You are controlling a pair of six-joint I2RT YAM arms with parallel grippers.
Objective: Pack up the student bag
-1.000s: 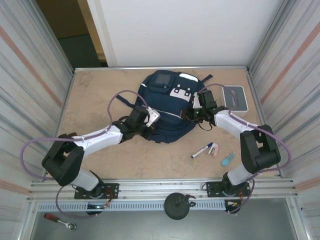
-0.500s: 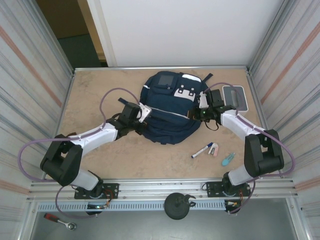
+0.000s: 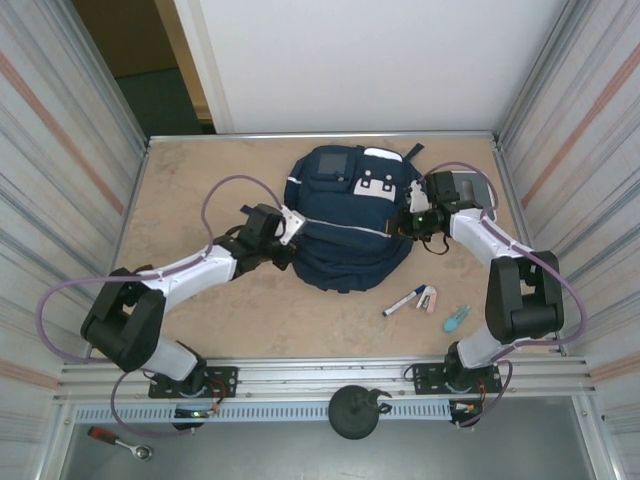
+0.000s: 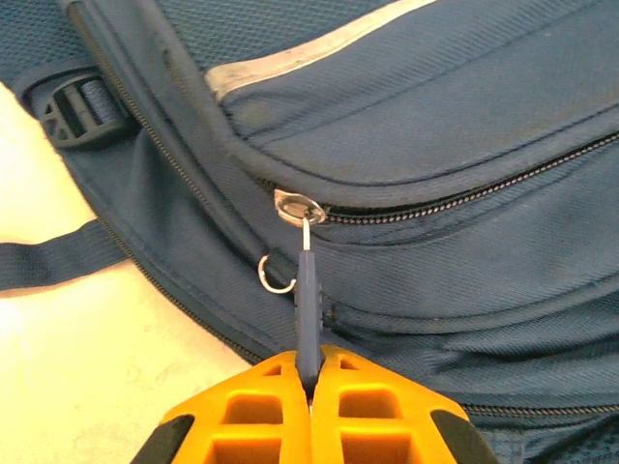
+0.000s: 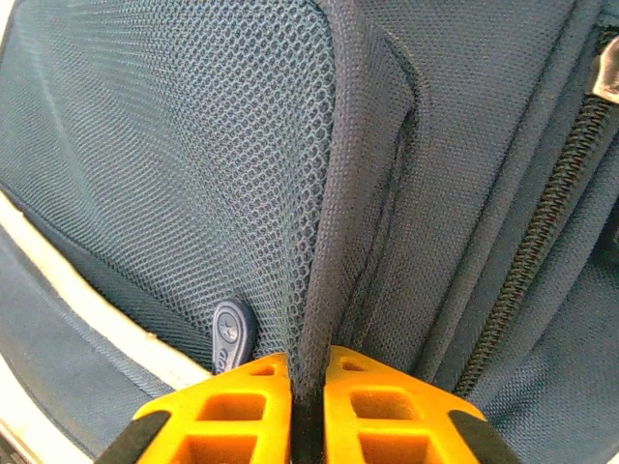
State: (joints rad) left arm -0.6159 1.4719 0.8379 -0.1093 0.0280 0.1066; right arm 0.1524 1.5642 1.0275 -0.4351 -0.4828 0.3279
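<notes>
Since the earlier frames, both hands have moved outward, and the student bag point(image 3: 345, 215) lies stretched wider between them on the desk point(image 3: 190, 180).

Left side: the left hand point(image 3: 285, 240) is at the bag's left edge. In the left wrist view, the left hand point(image 4: 308, 372) has its orange fingers point(image 4: 261, 406) pressed together on the blue zipper pull point(image 4: 308, 290). The pull runs up to a metal slider point(image 4: 298, 206) at the end of a closed zipper line. A small metal ring point(image 4: 276, 275) hangs just beside the pull. A dark buckle point(image 4: 82, 108) sits at the upper left.

Centre: the bag rests front side up, at the middle of the desk toward the far side.

Right side: the right hand point(image 3: 412, 222) is at the bag's right edge. In the right wrist view, the right hand point(image 5: 308, 387) is clamped on a raised seam point(image 5: 334, 242) beside the mesh panel point(image 5: 193, 164).

Near right: a marker point(image 3: 404, 300) lies on the desk, apart from the bag.
</notes>
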